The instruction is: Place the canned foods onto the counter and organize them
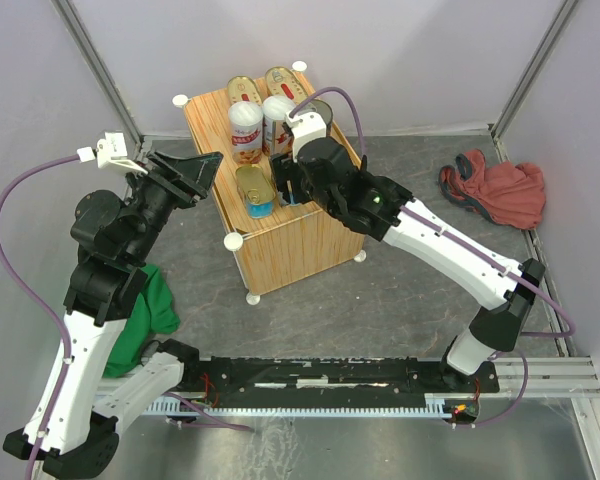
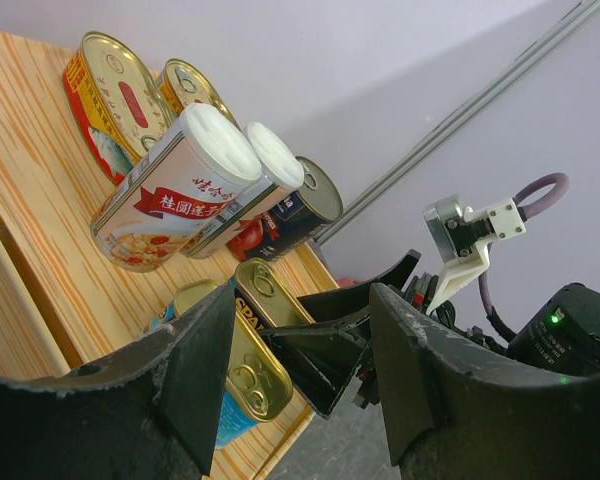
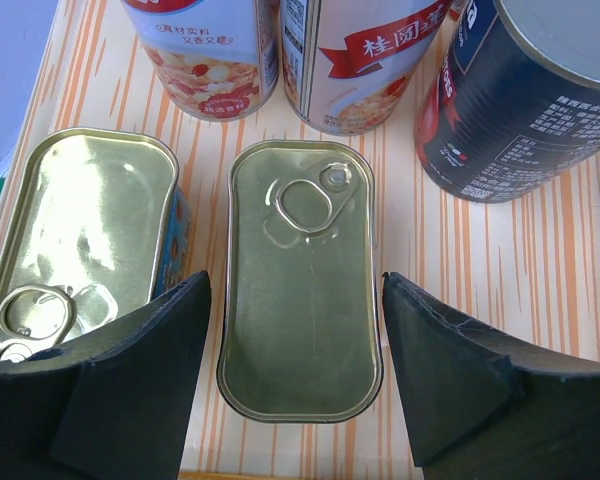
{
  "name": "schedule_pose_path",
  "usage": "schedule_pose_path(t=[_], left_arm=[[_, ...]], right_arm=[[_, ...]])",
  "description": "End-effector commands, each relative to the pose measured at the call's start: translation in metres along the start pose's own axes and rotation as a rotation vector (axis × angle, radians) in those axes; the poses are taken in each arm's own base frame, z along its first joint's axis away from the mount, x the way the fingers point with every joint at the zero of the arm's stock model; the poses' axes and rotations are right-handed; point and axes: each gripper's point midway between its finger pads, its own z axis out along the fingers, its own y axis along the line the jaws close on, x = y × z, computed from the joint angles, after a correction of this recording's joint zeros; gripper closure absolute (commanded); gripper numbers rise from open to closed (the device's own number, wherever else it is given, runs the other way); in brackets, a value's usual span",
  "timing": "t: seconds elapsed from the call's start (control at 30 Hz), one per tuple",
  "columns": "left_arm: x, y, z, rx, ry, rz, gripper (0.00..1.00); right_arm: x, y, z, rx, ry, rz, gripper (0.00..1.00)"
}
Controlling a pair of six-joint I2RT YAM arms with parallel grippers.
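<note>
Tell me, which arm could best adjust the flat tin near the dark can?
Probably right: the right gripper straddles that tin on the counter, jaws open; the left gripper hangs beside the counter.

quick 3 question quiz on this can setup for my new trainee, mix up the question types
1. Counting across all views, how many cans sit on the counter?
2. True or false: the red cloth lies on the counter.
3. The right hand has its fingers either side of: A) an oval can, B) a rectangular gold can, C) the dark round can.
Key: 1) seven; 2) false, it lies on the grey table, right of the counter; 3) B.
</note>
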Motion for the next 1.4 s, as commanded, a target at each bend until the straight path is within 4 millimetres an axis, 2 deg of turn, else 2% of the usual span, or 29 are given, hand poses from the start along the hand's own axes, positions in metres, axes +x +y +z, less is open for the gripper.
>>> schedule_pose_path(t=[0.0, 0.23, 0.37, 0.5, 0.6, 0.7, 0.73, 0.77, 0.83, 0.93, 1.13, 1.37], left_arm=[[-0.010, -0.010, 0.000, 0.037, -0.028, 0.007, 0.37], [-0.012, -0.008, -0.001, 0.026, -0.041, 0.013, 0.37], [-0.014, -0.005, -0.002, 0.013, -0.051, 0.018, 0.37], [-0.014, 0.002, -0.002, -0.015, -0.063, 0.034, 0.37], [-0.013, 0.010, -0.003, -0.046, -0.070, 0.055, 0.37], [-0.010, 0.024, -0.001, -0.099, -0.074, 0.079, 0.38], [-0.007, 0.033, -0.001, -0.126, -0.075, 0.091, 0.38], [-0.005, 0.036, 0.000, -0.137, -0.075, 0.096, 0.39], [0.002, 0.050, -0.001, -0.177, -0.074, 0.103, 0.39], [0.008, 0.068, -0.004, -0.236, -0.091, 0.108, 0.39], [0.011, 0.099, -0.016, -0.350, -0.144, 0.108, 0.39], [0.013, 0.126, -0.036, -0.463, -0.190, 0.118, 0.39]], right_arm=[[-0.024, -0.004, -0.008, 0.008, -0.078, 0.032, 0.23], [-0.051, -0.012, -0.035, 0.010, -0.137, 0.058, 0.22], [-0.066, -0.022, -0.058, 0.024, -0.167, 0.075, 0.22], [-0.074, -0.047, -0.087, 0.093, -0.199, 0.081, 0.22], [-0.068, -0.081, -0.110, 0.228, -0.198, 0.086, 0.23], [-0.050, -0.119, -0.134, 0.383, -0.180, 0.108, 0.25], [-0.040, -0.136, -0.147, 0.441, -0.173, 0.138, 0.26], [-0.034, -0.144, -0.152, 0.468, -0.164, 0.146, 0.27], [-0.006, -0.166, -0.164, 0.555, -0.117, 0.152, 0.28], [0.027, -0.189, -0.182, 0.640, -0.086, 0.182, 0.29], [0.088, -0.211, -0.204, 0.722, -0.019, 0.229, 0.27], [0.148, -0.214, -0.210, 0.752, 0.106, 0.278, 0.25]])
